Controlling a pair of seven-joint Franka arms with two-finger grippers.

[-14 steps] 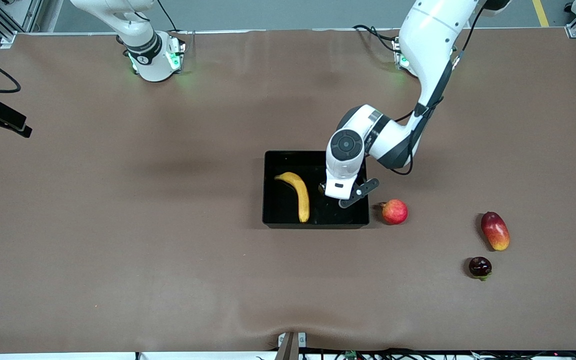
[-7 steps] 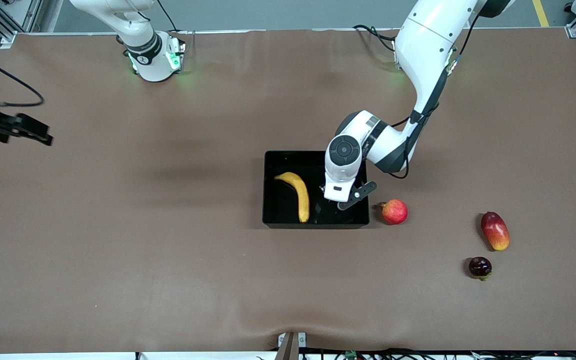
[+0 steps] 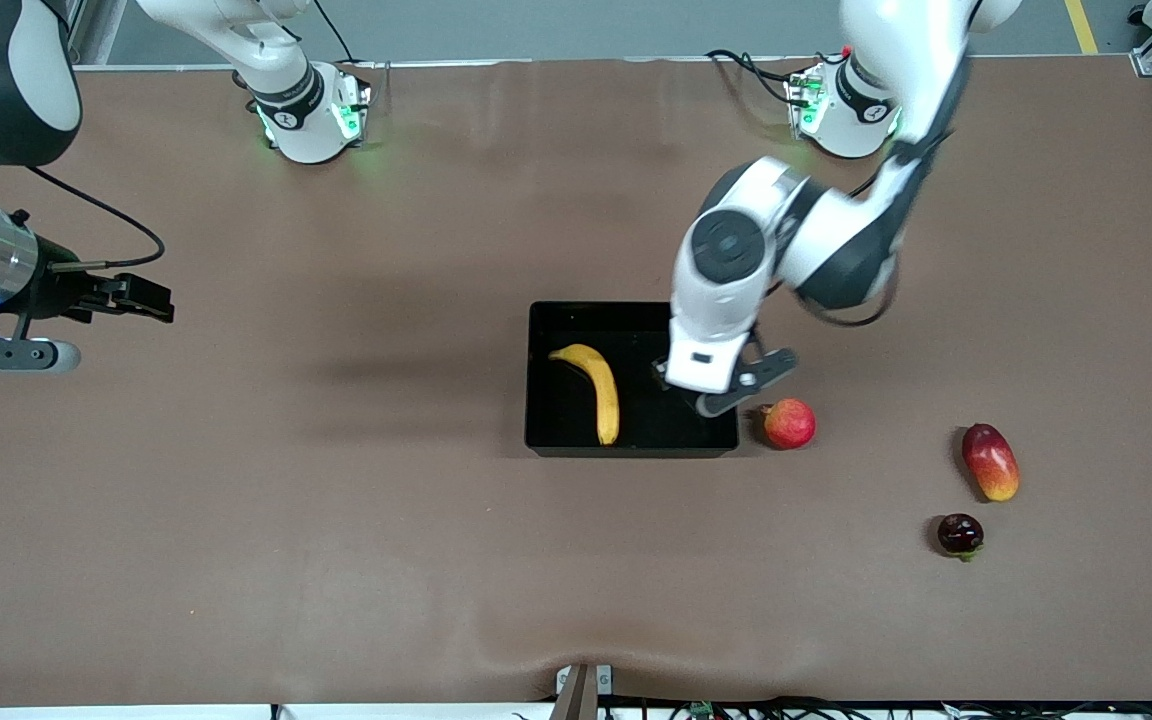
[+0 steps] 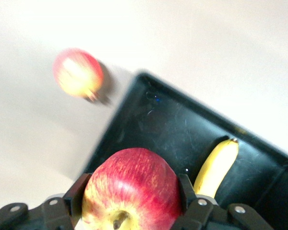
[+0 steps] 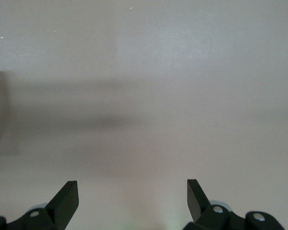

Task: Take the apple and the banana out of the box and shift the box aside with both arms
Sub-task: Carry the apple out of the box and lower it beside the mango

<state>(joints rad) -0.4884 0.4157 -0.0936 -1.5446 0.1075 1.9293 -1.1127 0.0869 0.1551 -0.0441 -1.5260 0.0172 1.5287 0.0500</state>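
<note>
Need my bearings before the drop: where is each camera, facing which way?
Front: high across the table, facing the bases; both arms, left tool over the tray edge, right tool over the table.
Left wrist: looks down past its fingers, shut on the apple, into the tray.
Right wrist: looks down at table between open fingers.
Shared: front and left wrist show banana, tray.

Non-task items on brown bench (image 3: pixel 336 520): pinkish-red round fruit (image 3: pixel 789 423) just beside black tray, red-yellow mango (image 3: pixel 990 461) toward left arm's end, small dark fruit (image 3: pixel 960 534) nearer camera than mango.
</note>
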